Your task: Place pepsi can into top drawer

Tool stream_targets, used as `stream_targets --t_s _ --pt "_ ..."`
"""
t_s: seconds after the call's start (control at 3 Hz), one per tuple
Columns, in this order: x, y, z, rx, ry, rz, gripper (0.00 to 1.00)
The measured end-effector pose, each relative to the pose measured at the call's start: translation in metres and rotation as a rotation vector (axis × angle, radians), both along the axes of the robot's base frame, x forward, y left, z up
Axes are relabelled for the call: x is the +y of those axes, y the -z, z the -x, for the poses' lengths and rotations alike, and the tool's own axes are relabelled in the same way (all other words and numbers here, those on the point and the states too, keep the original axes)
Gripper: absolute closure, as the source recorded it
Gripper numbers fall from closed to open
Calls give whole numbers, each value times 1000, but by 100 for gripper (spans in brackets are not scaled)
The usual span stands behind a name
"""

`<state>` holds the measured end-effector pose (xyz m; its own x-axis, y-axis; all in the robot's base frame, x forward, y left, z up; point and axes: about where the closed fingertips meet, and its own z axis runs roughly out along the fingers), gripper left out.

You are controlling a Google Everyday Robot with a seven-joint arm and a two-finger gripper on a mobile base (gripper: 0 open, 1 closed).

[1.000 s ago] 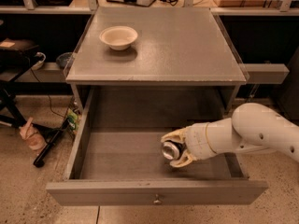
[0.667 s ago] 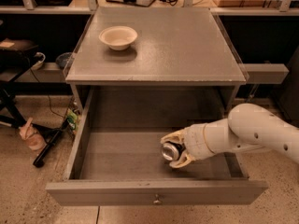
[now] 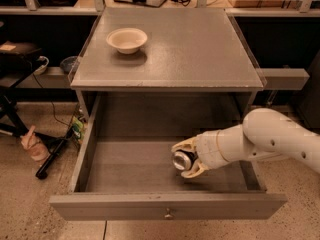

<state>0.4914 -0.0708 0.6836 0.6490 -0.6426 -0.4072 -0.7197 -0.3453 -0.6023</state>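
The top drawer (image 3: 125, 169) is pulled wide open below the cabinet top; its front panel carries a small round knob (image 3: 168, 214). My white arm reaches in from the right, and my gripper (image 3: 184, 159) is inside the drawer, right of its middle. The gripper is opening around the pepsi can (image 3: 183, 160), which lies on its side with its silver end facing the camera. The can is low in the drawer; I cannot tell whether it touches the floor.
A white bowl (image 3: 127, 39) sits on the cabinet top (image 3: 200, 49) at the back left. The drawer's side walls flank my gripper. A shelf with cables runs behind. On the floor at left lie a dark tool (image 3: 52, 156) and clutter.
The arm and gripper have shifted very slightly left inside the drawer, the fingers now opening around the can. Nothing else has moved.
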Motion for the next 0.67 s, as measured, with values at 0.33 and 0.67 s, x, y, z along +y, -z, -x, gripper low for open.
stream_targets --t_s 0.33,0.67 --pt "1 -15 -14 -13 -5 26 36" --pt "2 -30 -28 -31 -11 51 12"
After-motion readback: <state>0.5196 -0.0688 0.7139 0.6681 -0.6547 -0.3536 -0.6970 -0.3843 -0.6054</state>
